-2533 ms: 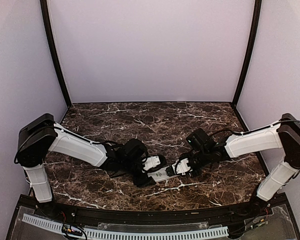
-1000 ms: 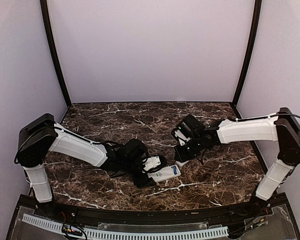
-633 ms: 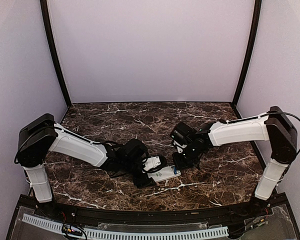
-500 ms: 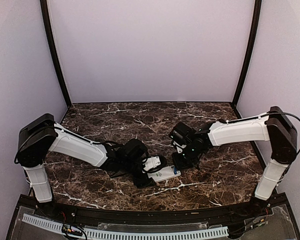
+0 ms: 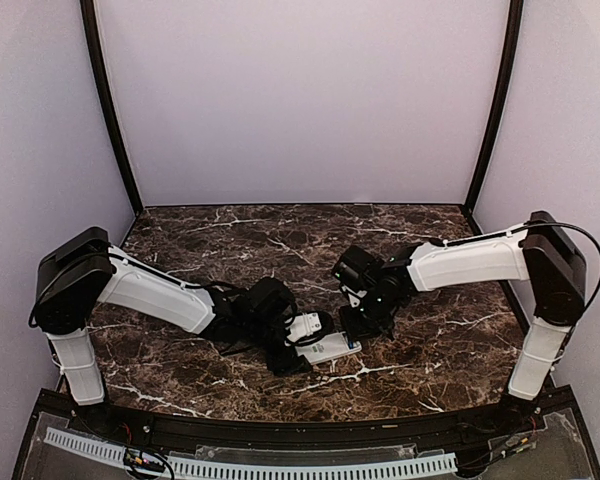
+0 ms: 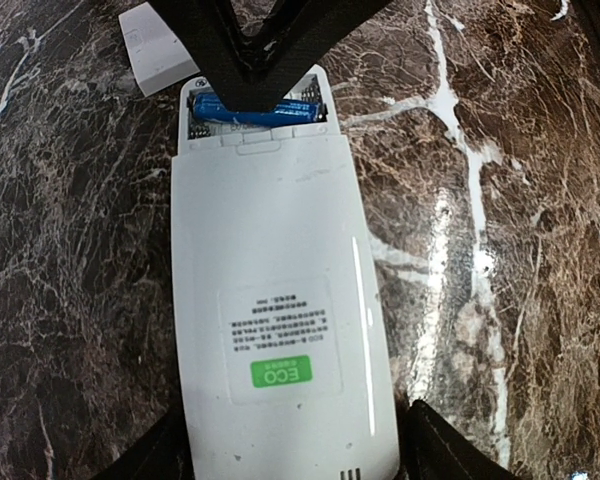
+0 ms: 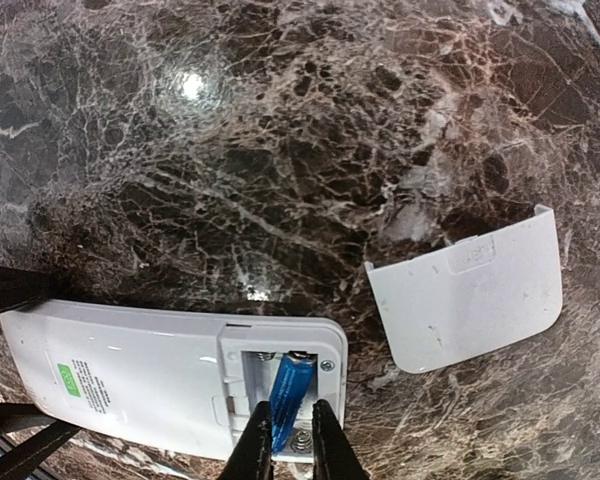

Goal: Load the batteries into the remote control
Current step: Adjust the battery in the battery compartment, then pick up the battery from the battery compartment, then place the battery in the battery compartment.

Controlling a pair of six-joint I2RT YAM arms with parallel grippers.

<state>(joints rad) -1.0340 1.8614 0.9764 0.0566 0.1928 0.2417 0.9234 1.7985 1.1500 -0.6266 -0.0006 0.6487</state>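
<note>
— Overhead feed's up: I'm looking down from high behind the rig, far back, with the whole marble table [image 5: 430, 360] and the back wall [image 5: 300, 100] in frame.
— Left wrist?
— Very close, looking down the length of the remote [image 6: 280, 330], open end at the top.
— My right wrist feed is close too, facing that end from the other side. Both catch the battery [image 6: 260, 110] and the white cover [image 6: 158, 60].
</note>
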